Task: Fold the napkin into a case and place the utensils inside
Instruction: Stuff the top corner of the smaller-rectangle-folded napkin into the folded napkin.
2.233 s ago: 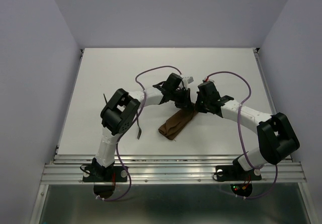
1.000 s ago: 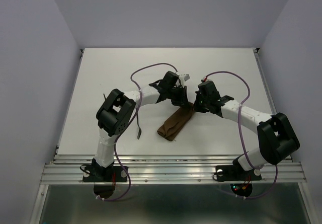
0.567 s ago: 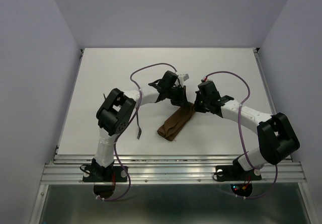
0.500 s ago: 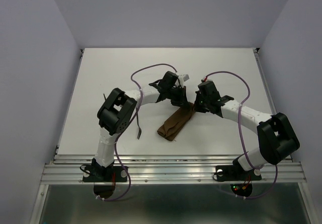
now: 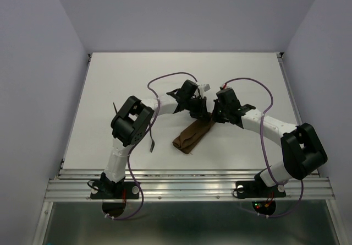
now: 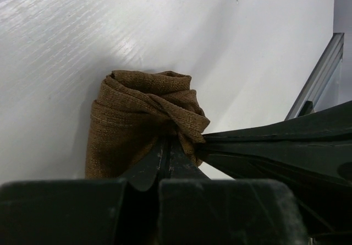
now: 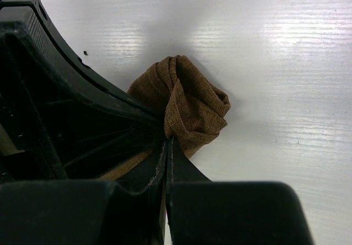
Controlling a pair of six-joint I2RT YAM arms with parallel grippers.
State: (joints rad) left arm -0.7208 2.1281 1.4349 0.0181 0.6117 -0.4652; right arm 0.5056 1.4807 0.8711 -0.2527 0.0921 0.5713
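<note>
The dark brown napkin (image 5: 191,136) lies rolled into a narrow bundle on the white table, running from near left to far right. Both grippers meet at its far end. My left gripper (image 5: 202,115) is shut, its tips (image 6: 166,143) pinching a fold of the napkin (image 6: 140,118). My right gripper (image 5: 213,118) is shut too, its tips (image 7: 168,141) nipping the napkin (image 7: 193,106) from the other side. One thin dark utensil (image 5: 152,142) lies left of the bundle, partly under the left arm. Another thin dark utensil (image 5: 114,107) pokes out behind the left elbow.
The white table (image 5: 247,74) is walled by pale panels on three sides. A metal rail (image 5: 187,185) runs along the near edge, where the arm bases are bolted. Purple cables (image 5: 165,79) loop above both wrists. The right gripper's fingers (image 6: 275,146) crowd the left wrist view.
The left arm's elbow has shifted slightly to the right and its cable loop moved with it. The napkin bundle and the right arm stay where they were. Both grippers remain shut.
</note>
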